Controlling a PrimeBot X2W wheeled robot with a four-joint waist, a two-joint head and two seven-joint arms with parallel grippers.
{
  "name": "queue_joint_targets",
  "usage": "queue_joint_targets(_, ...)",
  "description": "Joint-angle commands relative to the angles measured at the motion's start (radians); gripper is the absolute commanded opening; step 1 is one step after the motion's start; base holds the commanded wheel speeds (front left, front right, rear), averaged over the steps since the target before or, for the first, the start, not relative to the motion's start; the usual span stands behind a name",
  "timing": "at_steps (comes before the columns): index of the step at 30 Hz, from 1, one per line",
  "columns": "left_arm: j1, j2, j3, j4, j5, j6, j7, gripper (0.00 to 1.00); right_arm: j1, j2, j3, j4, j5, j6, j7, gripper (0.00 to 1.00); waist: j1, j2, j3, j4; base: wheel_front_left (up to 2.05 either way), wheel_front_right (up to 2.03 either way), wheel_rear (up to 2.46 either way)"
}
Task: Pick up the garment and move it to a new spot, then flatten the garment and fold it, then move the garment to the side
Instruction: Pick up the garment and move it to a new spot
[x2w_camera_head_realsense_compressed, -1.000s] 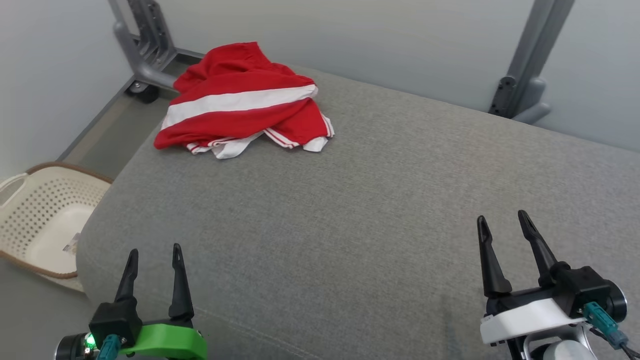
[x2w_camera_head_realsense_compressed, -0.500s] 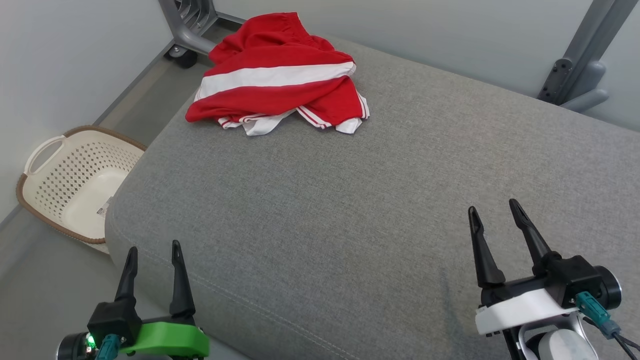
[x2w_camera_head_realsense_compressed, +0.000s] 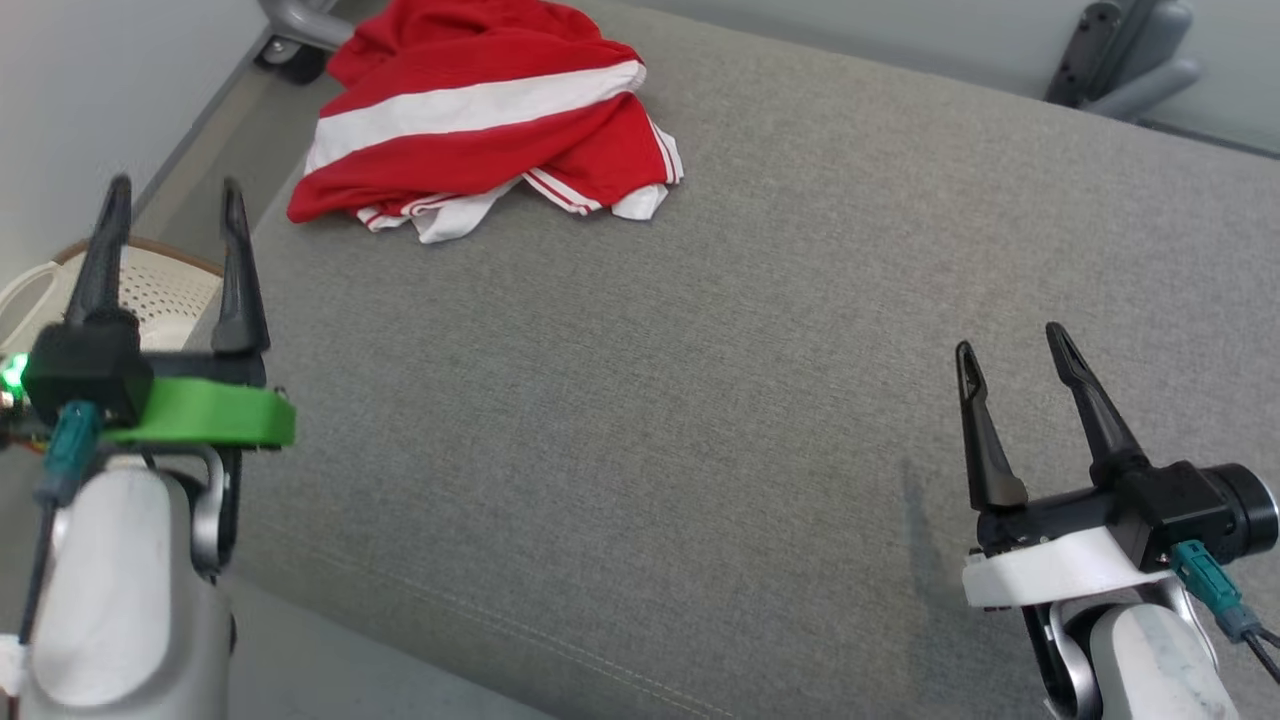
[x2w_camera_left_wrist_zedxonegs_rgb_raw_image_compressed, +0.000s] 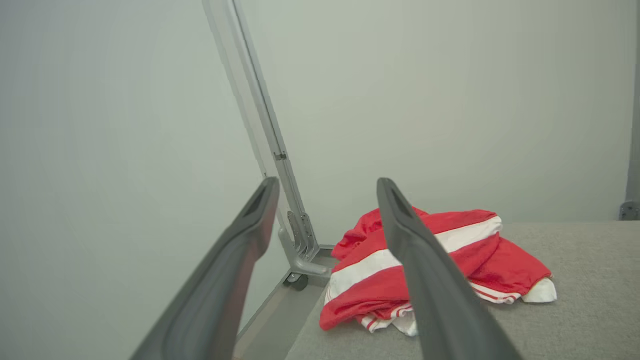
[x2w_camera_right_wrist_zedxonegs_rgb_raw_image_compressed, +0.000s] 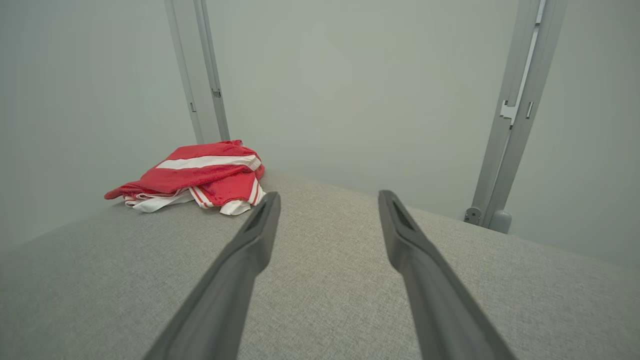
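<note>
Far left corner of the cushion (x2w_camera_head_realsense_compressed: 640, 400): the garment (x2w_camera_head_realsense_compressed: 480, 120), red with white bands, lay crumpled, its left fold at the cushion's edge.
Left tool (x2w_camera_head_realsense_compressed: 176, 183): fingers spread, empty, raised nearer than the garment, by the cushion's left edge.
Right tool (x2w_camera_head_realsense_compressed: 1009, 338): fingers spread, empty, well apart from the garment, to its right and nearer.
Open room: plain grey fabric stretched between the garment and both tools.
Basket (x2w_camera_head_realsense_compressed: 150, 285): on the floor, left of and nearer than the garment.
</note>
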Motion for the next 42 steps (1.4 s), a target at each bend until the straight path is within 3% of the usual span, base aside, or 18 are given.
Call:
queue_joint_targets(1, -0.077, 0.031, -0.008, 0.032, 0.020, -0.017, 0.000, 1.00, -0.028, -0.005, -0.003, -0.013, -0.016, -0.001, -0.003, 1.00, 0.0000, 0.0033, 0.112, -0.091, 0.00, 0.00, 0.00)
queue_joint_targets(11, -0.453, 0.182, -0.080, 0.335, 0.024, -0.083, 0.072, 1.00, -0.101, -0.005, 0.013, -0.078, -0.051, -0.001, -0.003, 1.00, 0.0000, 0.0033, 0.281, -0.243, 0.00, 0.00, 0.00)
queue_joint_targets(15, -0.535, 0.201, -0.160, 0.457, -0.001, -0.090, 0.115, 1.00, -0.104, -0.004, 0.005, -0.105, -0.055, -0.001, -0.003, 1.00, 0.0000, 0.0033, 0.322, -0.285, 0.00, 0.00, 0.00)
queue_joint_targets(24, -0.620, 0.245, -0.386, 0.648, -0.187, -0.090, 0.189, 1.00, -0.100, -0.004, 0.006, -0.142, -0.052, -0.001, -0.003, 1.00, 0.0000, 0.0033, 0.367, -0.335, 0.00, 0.00, 0.00)
queue_joint_targets(32, -0.663, 0.267, -0.438, 0.757, -0.256, -0.091, 0.170, 1.00, -0.092, -0.004, -0.003, -0.158, -0.061, -0.001, -0.003, 1.00, 0.0000, 0.0033, 0.382, -0.342, 0.00, 0.00, 0.00)
queue_joint_targets(38, -0.703, 0.266, -0.434, 0.856, -0.258, -0.061, 0.138, 1.00, -0.086, -0.004, -0.016, -0.170, -0.070, -0.001, -0.003, 1.00, 0.0000, 0.0033, 0.386, -0.340, 0.00, 0.00, 0.00)
queue_joint_targets(39, -0.711, 0.267, -0.433, 0.867, -0.258, -0.056, 0.128, 0.91, -0.085, -0.004, -0.019, -0.171, -0.070, -0.001, -0.003, 1.00, 0.0000, 0.0033, 0.386, -0.339, 0.00, 0.00, 0.00)
queue_joint_targets(41, -0.726, 0.263, -0.428, 0.887, -0.264, -0.049, 0.112, 0.39, -0.084, -0.004, -0.023, -0.175, -0.072, -0.001, -0.003, 1.00, 0.0000, 0.0033, 0.385, -0.336, 0.00, 0.00, 0.00)
queue_joint_targets(42, -0.730, 0.260, -0.429, 0.897, -0.263, -0.049, 0.104, 0.24, -0.084, -0.004, -0.024, -0.176, -0.072, -0.001, -0.003, 1.00, 0.0000, 0.0033, 0.385, -0.334, 0.00, 0.00, 0.00)
